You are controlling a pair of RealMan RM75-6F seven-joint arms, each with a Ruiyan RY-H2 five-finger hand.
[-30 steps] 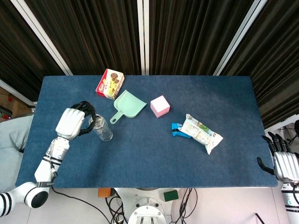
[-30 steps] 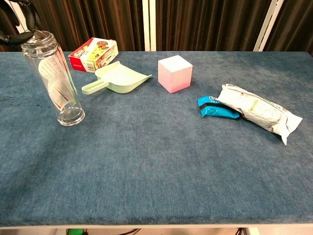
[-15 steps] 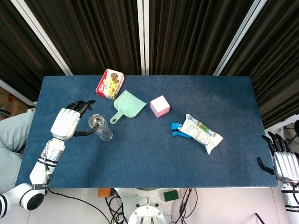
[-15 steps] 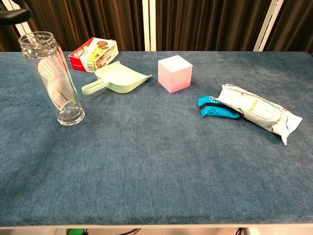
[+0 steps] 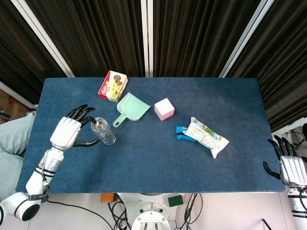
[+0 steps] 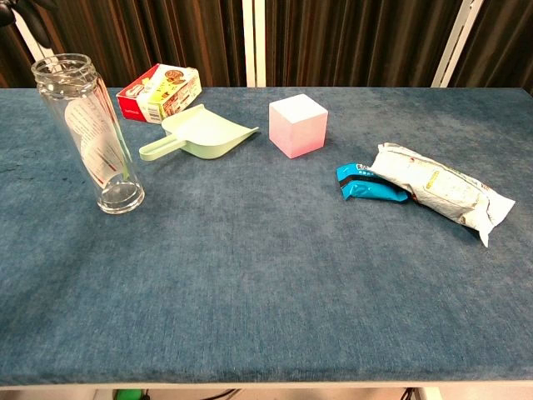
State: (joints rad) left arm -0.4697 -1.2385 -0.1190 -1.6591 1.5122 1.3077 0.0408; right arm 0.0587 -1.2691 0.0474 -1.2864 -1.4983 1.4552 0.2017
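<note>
A clear glass bottle (image 5: 103, 132) (image 6: 90, 133) stands upright and uncapped on the left part of the blue table (image 5: 144, 158). My left hand (image 5: 67, 132) hovers just left of it with fingers spread, their tips close to the bottle's mouth, gripping nothing. In the chest view only dark fingertips (image 6: 37, 10) show at the top left corner. My right hand (image 5: 291, 167) hangs off the table's right edge, fingers apart and empty.
A red snack box (image 5: 112, 86) (image 6: 158, 92), a mint green scoop (image 5: 130, 108) (image 6: 204, 135) and a pink cube (image 5: 164, 109) (image 6: 297, 123) lie behind the bottle. A white snack bag (image 5: 206, 135) (image 6: 437, 192) lies over a blue packet (image 5: 182, 133) (image 6: 366, 185) at right.
My left hand has let go of the bottle, spread its fingers and drawn back to the left. The bottle stayed upright. The right hand stayed put.
</note>
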